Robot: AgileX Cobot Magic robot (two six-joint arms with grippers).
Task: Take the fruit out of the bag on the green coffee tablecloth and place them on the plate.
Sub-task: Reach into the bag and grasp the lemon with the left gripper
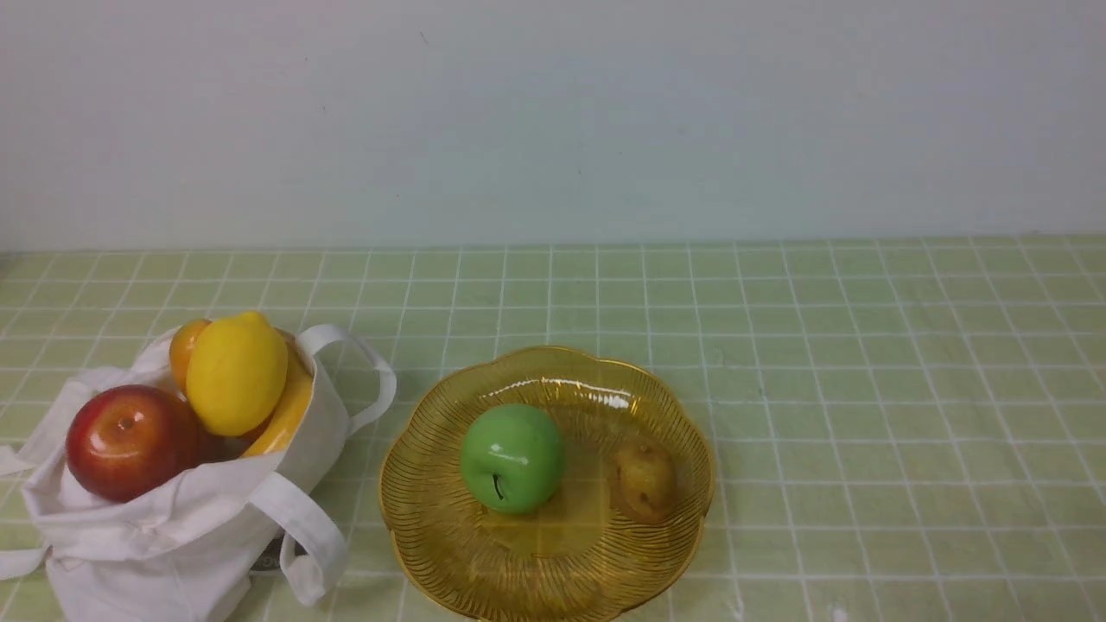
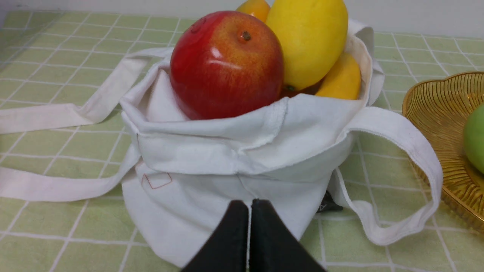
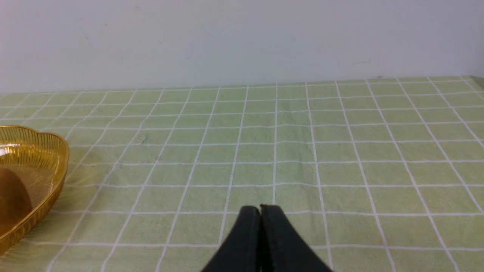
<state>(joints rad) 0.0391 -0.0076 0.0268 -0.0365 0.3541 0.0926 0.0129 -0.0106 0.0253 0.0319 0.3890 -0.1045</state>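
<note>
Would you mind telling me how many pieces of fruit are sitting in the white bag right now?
4 show: the red apple at the left, the lemon beside it, an orange fruit behind the lemon, a banana under it. More may be hidden deeper.

Nothing legible; the dark tag on the bag cannot be read.
</note>
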